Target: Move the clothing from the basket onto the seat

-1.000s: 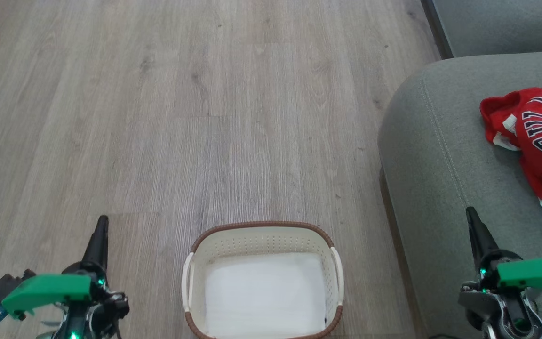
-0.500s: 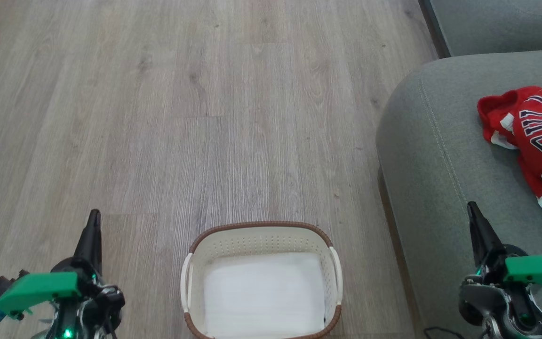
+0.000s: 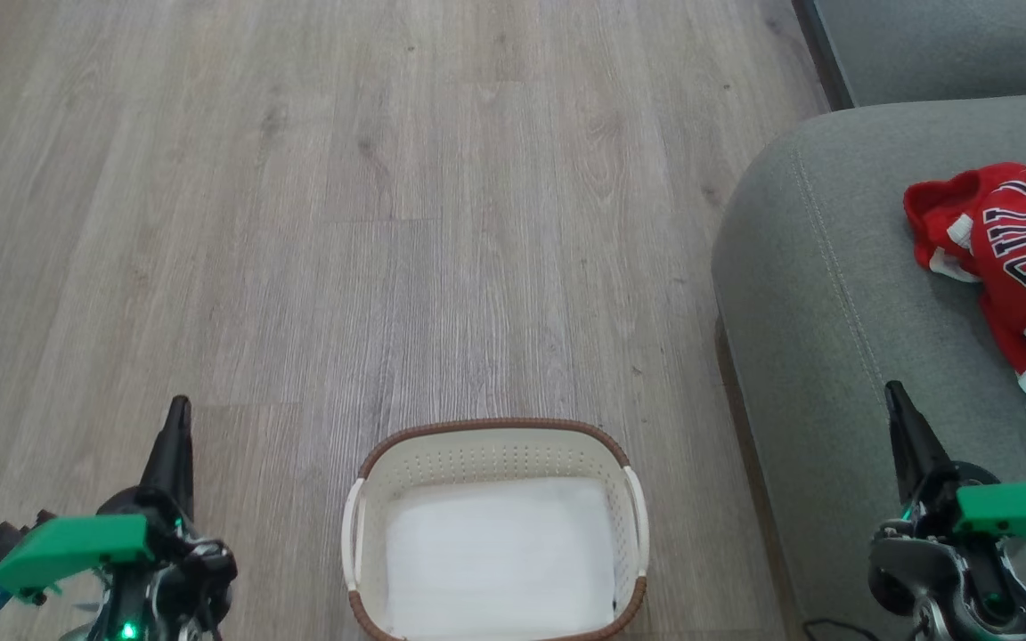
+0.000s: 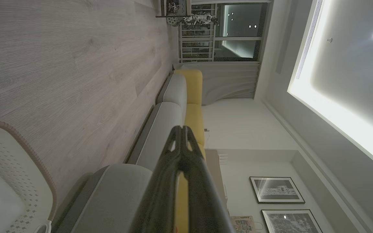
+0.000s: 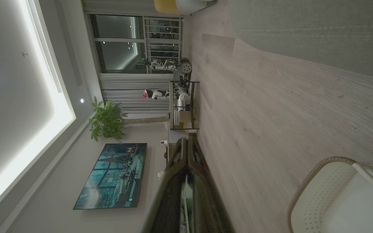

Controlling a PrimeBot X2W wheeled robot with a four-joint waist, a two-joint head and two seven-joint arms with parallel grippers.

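Nearest, at the bottom edge of the head view, the two grippers are seen with their dark fingers pointing up. The left gripper (image 3: 178,417) is held over the wooden floor (image 3: 406,223) at the lower left. Its fingers are pressed together into one spike, and nothing is held between them. In the left wrist view the fingertips are seen to meet. The right gripper (image 3: 894,399) is held at the lower right, over the front edge of the seat (image 3: 811,294). Its fingers are likewise pressed together with nothing between them.

Between the grippers, well apart from both, the basket (image 3: 495,425) is set on the floor, with its near end cut off by the frame. A flat white surface (image 3: 500,552) is seen at its bottom; whether this is fabric or the basket's own base cannot be told. No red cloth is seen inside.

To the right of the basket, the grey-green seat is shown with a rounded corner and a stitched seam. Farther back on it, at the right edge, the clothing (image 3: 1016,258) is laid in a crumpled heap: red cloth with black-and-white lettering, and white fabric at its near end. It is partly cut off by the frame.

Beyond the seat, a second grey cushion (image 3: 949,44) is seen in the top right corner.

In the right wrist view, a television (image 5: 112,176) and a leafy plant (image 5: 107,121) are seen against the far wall.
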